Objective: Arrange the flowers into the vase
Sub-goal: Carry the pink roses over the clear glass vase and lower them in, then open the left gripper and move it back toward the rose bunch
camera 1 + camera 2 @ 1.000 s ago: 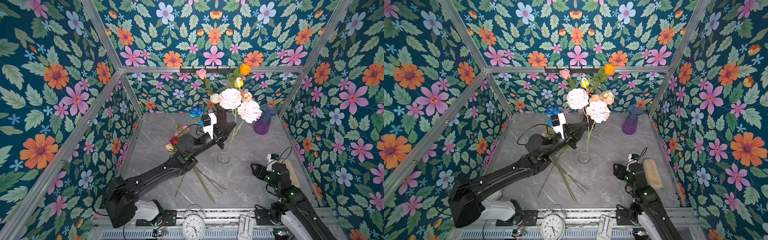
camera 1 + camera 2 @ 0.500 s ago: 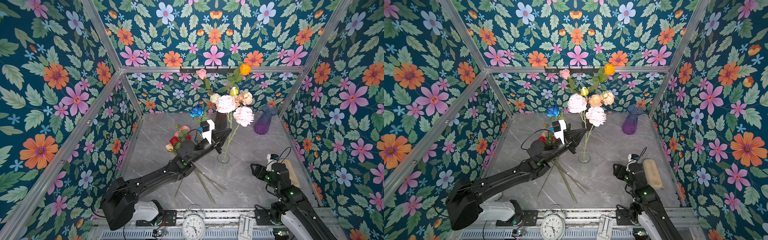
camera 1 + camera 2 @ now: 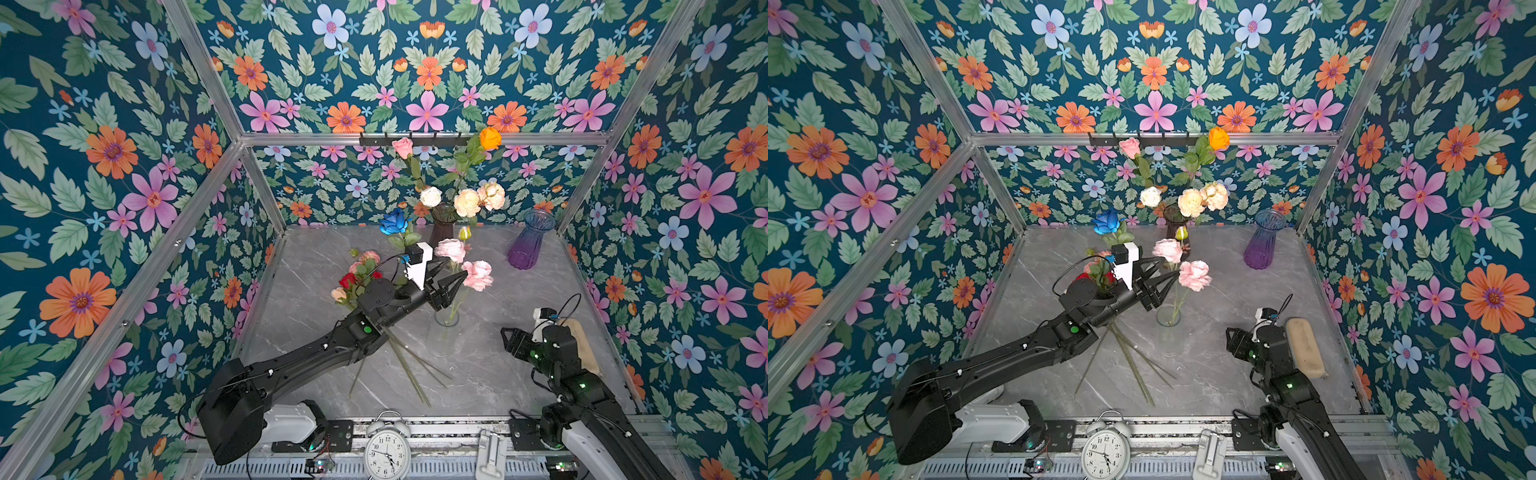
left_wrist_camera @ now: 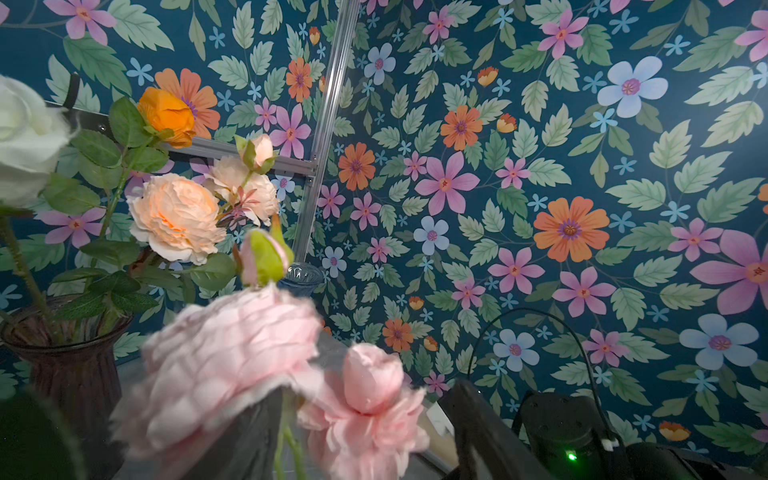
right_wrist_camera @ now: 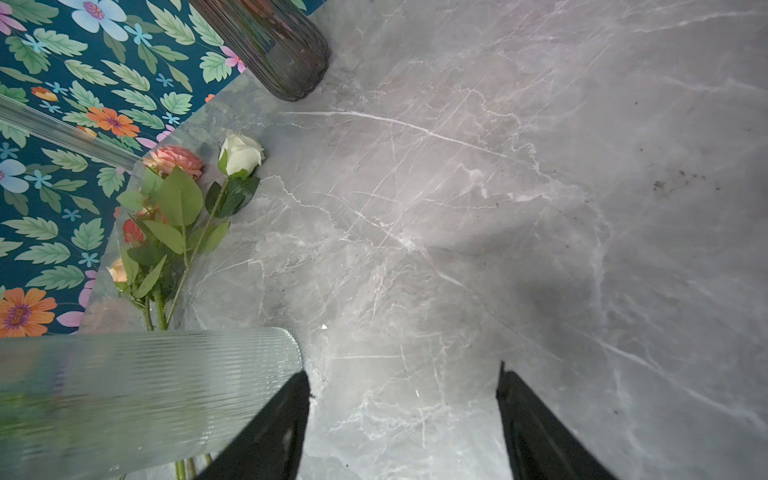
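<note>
Left gripper (image 3: 456,272): jaws parted astride the pink peony (image 3: 478,275) stem, no clamp evident; stem seated in clear vase (image 3: 444,336). Right gripper (image 5: 404,370): jaws wide, empty. Outstanding: several loose flowers (image 3: 358,276) lying on table (image 3: 498,374); task judged roughly midway

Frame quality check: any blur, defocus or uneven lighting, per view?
Left wrist: pink peonies at the lens are blurred, wallpaper sharp. Right wrist: ribbed clear vase smeared, marble table crisp with a soft shadow. In both top views: sharp throughout, evenly lit.
</note>
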You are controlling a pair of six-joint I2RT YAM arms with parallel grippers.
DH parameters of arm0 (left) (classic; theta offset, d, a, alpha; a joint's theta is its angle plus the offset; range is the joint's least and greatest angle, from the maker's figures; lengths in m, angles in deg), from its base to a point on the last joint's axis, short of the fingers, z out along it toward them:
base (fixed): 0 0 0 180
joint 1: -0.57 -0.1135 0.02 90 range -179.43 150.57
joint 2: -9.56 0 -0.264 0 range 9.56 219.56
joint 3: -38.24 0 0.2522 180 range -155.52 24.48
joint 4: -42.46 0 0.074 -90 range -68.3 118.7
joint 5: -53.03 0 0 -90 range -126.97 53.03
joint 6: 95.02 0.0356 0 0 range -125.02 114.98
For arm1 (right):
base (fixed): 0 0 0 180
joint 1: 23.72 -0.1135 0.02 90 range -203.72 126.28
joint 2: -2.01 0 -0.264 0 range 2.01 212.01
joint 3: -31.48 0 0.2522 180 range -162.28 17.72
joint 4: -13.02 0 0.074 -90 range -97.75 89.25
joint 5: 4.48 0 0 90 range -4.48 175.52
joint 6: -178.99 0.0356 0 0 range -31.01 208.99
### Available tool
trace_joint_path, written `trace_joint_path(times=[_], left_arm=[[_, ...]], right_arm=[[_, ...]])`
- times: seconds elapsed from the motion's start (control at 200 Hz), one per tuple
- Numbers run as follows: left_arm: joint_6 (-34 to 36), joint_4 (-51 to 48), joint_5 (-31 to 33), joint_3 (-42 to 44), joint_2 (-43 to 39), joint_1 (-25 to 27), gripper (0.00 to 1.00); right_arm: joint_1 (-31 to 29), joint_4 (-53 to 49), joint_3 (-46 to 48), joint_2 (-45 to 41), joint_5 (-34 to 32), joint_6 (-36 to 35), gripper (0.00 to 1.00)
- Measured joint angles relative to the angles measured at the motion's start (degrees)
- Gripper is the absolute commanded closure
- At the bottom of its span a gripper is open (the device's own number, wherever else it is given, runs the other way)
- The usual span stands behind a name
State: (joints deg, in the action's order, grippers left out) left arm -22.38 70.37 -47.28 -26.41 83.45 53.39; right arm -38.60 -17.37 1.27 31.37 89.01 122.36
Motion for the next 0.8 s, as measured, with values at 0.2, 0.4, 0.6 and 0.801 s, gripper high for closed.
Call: trace_joint_path(times=[0.2,0.4,0.6,0.801], left_arm=[[0.46,-2.73,2.32,0.20,-1.40,0.00,0.37],[0.37,-4.02,4.35,2.14,-4.63,0.00,0.38],[-1.70,-6.25,7.08,5.31,-10.38,0.00,0.37],[-5.49,-13.97,17.20,9.11,-16.90,0.04,0.40]], right_arm=[[0.00,0.00,0.00,-0.76,0.00,0.00,0.27],[0.00,0.02,0.02,-1.05,0.02,0.00,0.27],[0.00,0.02,0.02,-0.81,-0.02,-0.02,0.27],[-0.02,0.20,0.13,-0.22,0.04,-0.55,0.27]])
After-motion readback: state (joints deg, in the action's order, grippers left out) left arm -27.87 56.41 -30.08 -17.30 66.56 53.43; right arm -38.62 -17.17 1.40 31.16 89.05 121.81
